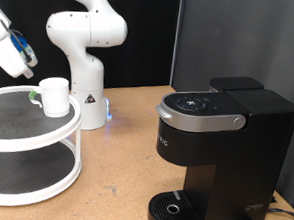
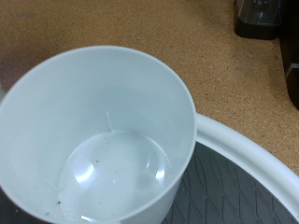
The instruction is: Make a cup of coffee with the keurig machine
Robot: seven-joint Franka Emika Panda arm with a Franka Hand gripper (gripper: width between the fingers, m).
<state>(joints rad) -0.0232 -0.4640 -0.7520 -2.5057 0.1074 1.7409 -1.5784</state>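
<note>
The cup [image 1: 55, 96] is standing upright on the top tier of a white two-tier stand [image 1: 28, 173], well apart from the keurig machine [image 1: 220, 155], whose lid is lying closed. The gripper [image 1: 25, 71] is hovering just beside the cup, above the stand; whether its jaws are apart or together cannot be told.

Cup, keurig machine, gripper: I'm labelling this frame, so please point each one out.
cup [image 1: 55, 96], exterior view, on its white side wall.
keurig machine [image 1: 201, 113], exterior view, on its silver-grey lid.
gripper [image 1: 23, 57], exterior view, by the fingertips above the cup.

Gripper [image 1: 27, 71] jaws partly cut by frame edge; cup [image 2: 93, 140] bottom cropped.
</note>
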